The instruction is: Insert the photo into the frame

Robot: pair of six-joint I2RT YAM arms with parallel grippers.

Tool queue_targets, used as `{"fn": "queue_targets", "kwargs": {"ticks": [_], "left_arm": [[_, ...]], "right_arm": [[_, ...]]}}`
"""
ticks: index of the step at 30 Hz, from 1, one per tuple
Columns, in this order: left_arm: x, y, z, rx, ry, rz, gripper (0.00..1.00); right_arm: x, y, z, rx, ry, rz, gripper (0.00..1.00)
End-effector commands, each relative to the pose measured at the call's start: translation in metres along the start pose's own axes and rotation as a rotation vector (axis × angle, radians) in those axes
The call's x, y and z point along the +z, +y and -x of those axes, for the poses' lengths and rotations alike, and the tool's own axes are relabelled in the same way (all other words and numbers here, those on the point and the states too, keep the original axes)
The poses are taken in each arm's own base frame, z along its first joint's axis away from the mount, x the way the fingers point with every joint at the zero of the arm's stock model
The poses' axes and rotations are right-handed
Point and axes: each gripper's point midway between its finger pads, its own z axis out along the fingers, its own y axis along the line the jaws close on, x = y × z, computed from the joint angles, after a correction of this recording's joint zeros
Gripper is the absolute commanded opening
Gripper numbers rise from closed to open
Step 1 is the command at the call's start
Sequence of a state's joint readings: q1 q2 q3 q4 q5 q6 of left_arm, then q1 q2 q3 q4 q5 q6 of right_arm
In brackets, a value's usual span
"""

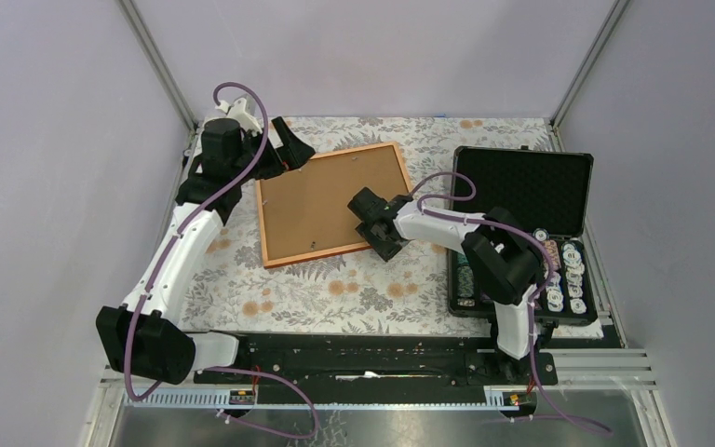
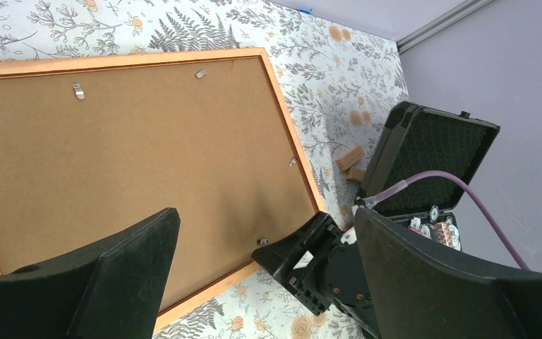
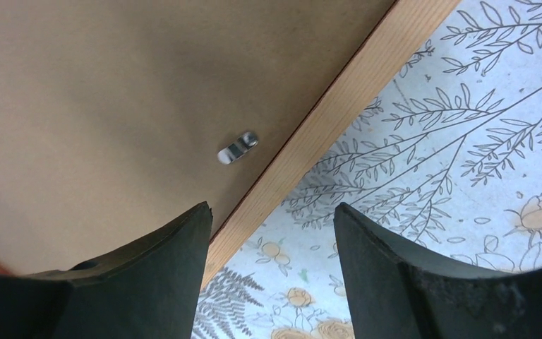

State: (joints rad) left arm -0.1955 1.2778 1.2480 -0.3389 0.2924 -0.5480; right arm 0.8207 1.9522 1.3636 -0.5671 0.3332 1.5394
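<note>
The orange-brown wooden frame (image 1: 317,255) lies face down on the floral cloth, with the plain brown backing board (image 1: 330,205) sitting inside it. The photo is hidden. My left gripper (image 1: 290,156) is open and empty above the frame's far left corner. My right gripper (image 1: 365,225) is open and empty at the frame's right near edge, straddling it. In the left wrist view the frame (image 2: 298,152), the board (image 2: 148,148) and the right gripper (image 2: 310,261) show between the open left gripper (image 2: 265,219). In the right wrist view the right gripper (image 3: 272,215) spans the frame's rail (image 3: 324,120) beside a metal clip (image 3: 238,148).
An open black case of chips (image 1: 521,233) stands at the right, its lid raised; it also shows in the left wrist view (image 2: 430,155). Two small wooden blocks (image 2: 351,157) lie between case and frame. Metal posts rise at the far corners.
</note>
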Motion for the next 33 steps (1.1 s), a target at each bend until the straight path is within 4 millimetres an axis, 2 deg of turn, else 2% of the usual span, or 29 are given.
{"fn": "queue_targets", "kwargs": {"ticks": [1, 7, 11, 14, 18, 23, 27, 29, 33], "left_arm": [[-0.008, -0.018, 0.01, 0.029, -0.049, -0.06, 0.99], [-0.012, -0.023, 0.011, 0.03, -0.051, -0.078, 0.99], [-0.012, -0.024, 0.011, 0.029, -0.049, -0.084, 0.99], [-0.014, -0.028, 0.012, 0.029, -0.05, -0.096, 0.99], [-0.017, -0.031, 0.013, 0.032, -0.054, -0.11, 0.99], [-0.015, -0.032, 0.011, 0.025, -0.039, -0.12, 0.99], [-0.016, -0.035, 0.01, 0.023, -0.036, -0.131, 0.99], [-0.015, -0.033, 0.009, 0.022, -0.032, -0.127, 0.99], [-0.012, -0.032, 0.007, 0.019, -0.027, -0.124, 0.99]], "right_arm": [[0.011, -0.005, 0.001, 0.032, -0.054, -0.046, 0.69], [0.02, -0.008, -0.004, 0.001, -0.041, -0.063, 0.53], [0.022, -0.02, -0.005, -0.04, -0.037, -0.08, 0.37], [0.024, -0.033, -0.003, -0.104, -0.052, -0.087, 0.19], [0.025, -0.042, 0.005, -0.28, -0.076, -0.07, 0.02], [0.032, -0.056, 0.019, -0.523, -0.061, -0.08, 0.0], [0.043, -0.054, 0.032, -0.614, 0.004, 0.004, 0.0], [0.048, -0.046, 0.038, -0.673, 0.041, 0.063, 0.0], [0.046, -0.017, 0.045, -0.8, 0.061, 0.181, 0.0]]}}
